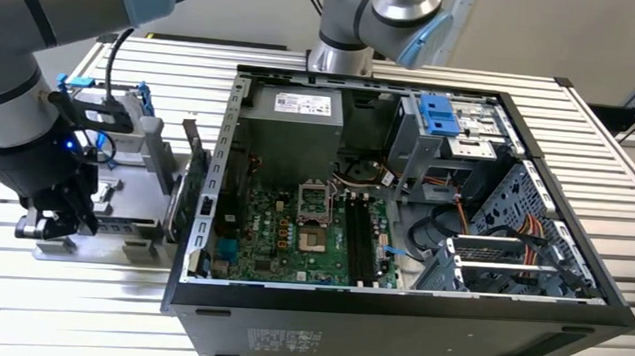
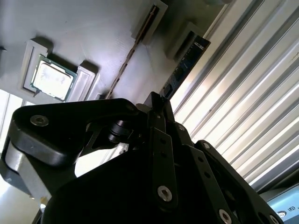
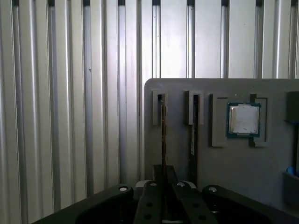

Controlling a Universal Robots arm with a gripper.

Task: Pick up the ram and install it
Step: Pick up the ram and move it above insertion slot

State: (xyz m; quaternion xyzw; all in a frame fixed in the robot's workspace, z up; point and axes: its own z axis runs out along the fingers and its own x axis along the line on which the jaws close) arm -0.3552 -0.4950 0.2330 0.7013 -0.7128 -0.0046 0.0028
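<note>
Two memory sticks stand on edge, one in a slot of the grey fixture tray [image 3: 219, 158], the other held above its slot, parallel and just apart. In the first wrist view you meet the ram [image 3: 163, 133] by the tray's edge, then the second stick [image 3: 192, 133], then the CPU chip [image 3: 243, 119]. Your gripper [image 3: 163, 170] has its jaws pressed together, holding the ram. The ram's long axis runs straight ahead of them.

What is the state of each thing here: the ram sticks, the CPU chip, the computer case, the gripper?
ram: held on edge in the gripper, lifted out of its slot.
other ram stick: standing on edge in the next slot.
CPU chip: lying flat in its recess.
computer case: on its side, open.
gripper: over the tray, holding the ram.
</note>
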